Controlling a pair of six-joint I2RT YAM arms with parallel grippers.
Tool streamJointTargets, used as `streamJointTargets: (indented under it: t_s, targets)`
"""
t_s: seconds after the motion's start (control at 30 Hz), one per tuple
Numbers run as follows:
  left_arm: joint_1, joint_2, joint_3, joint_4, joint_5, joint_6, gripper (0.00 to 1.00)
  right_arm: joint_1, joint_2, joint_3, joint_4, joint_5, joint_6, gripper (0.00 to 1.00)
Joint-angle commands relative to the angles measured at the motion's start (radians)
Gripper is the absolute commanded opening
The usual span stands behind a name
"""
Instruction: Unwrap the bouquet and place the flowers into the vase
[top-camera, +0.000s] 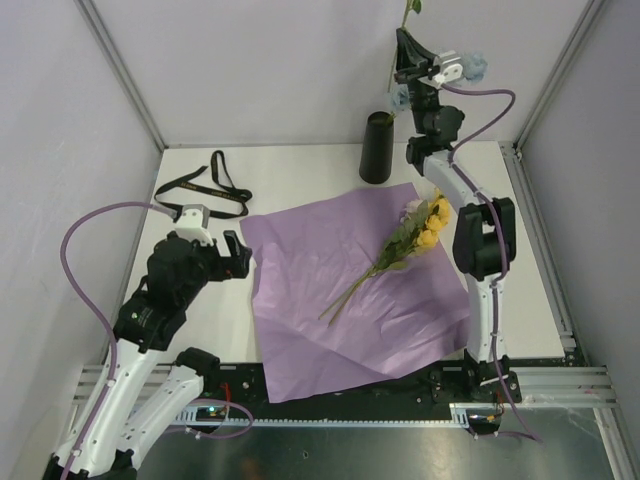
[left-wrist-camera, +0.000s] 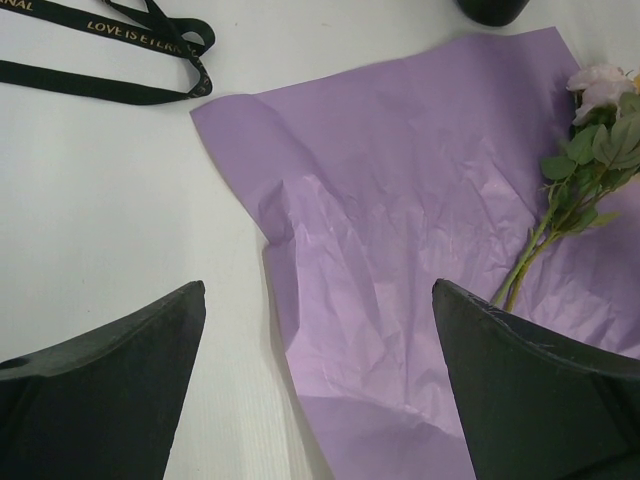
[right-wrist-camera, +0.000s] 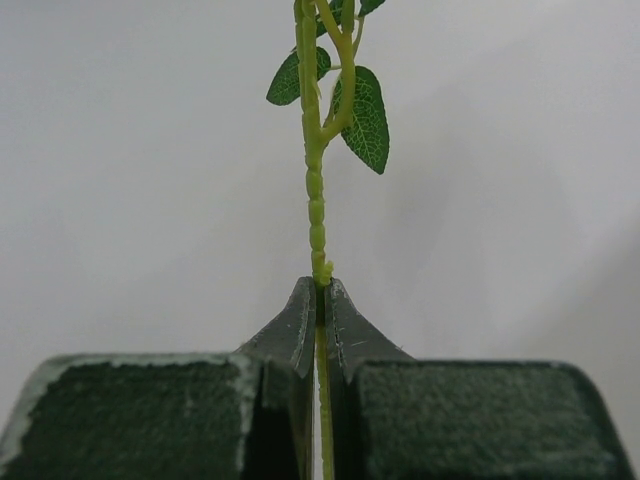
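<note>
Place: a robot test cell in a lab, by the look of it, not a home or a shop.
Enclosure: plain pale grey panels (top-camera: 280, 60) shut the bench in at the back and both sides, held by bare metal posts (top-camera: 120, 70) slanting in from the upper left and upper right of the frame.
Work surface: a flat white tabletop (top-camera: 300, 165).
Machinery: a left arm (top-camera: 165, 285) and a right arm (top-camera: 483, 300), white and jointed, stand at the bottom edge, with purple cables (top-camera: 66, 255) looping off them.
Mounting: a slotted aluminium rail (top-camera: 560, 380) crosses the bottom, with a small lit electronics board (top-camera: 205, 408) at lower left.
Foreground: a brushed metal sheet (top-camera: 400, 450).
</note>
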Motion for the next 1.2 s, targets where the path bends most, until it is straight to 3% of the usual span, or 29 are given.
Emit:
streamJointTargets:
  t_s: [0.0, 0.3, 0.5, 0.73, 0.97, 1.07, 1.17]
  targets:
    - [0.000, 0.013, -0.001, 0.018, -0.022, 0.026, 1.00, 0.000, 0.105, 0.115, -0.025, 0.010, 0.044, 0.00]
    - [0.000, 0.020, 0.001, 0.017, -0.029, 0.026, 1.00, 0.002, 0.139, 0.036, 0.012, 0.055, 0.068, 0.00]
    - [0.001, 0.018, 0.003, 0.018, -0.027, 0.027, 1.00, 0.021, 0.043, -0.153, 0.000, 0.078, 0.045, 0.00]
    - [0.001, 0.009, 0.001, 0.016, -0.022, 0.027, 1.00, 0.053, -0.142, -0.417, -0.061, 0.219, 0.053, 0.23]
    - [0.001, 0.011, 0.003, 0.015, -0.022, 0.029, 1.00, 0.102, -0.377, -0.598, -0.301, 0.309, 0.052, 0.48]
    - [0.001, 0.009, 0.001, 0.016, -0.020, 0.029, 1.00, 0.143, -0.496, -0.672, -0.497, 0.397, 0.073, 0.52]
    - [0.000, 0.004, 0.000, 0.016, -0.024, 0.029, 1.00, 0.182, -0.607, -0.719, -0.732, 0.461, 0.198, 0.51]
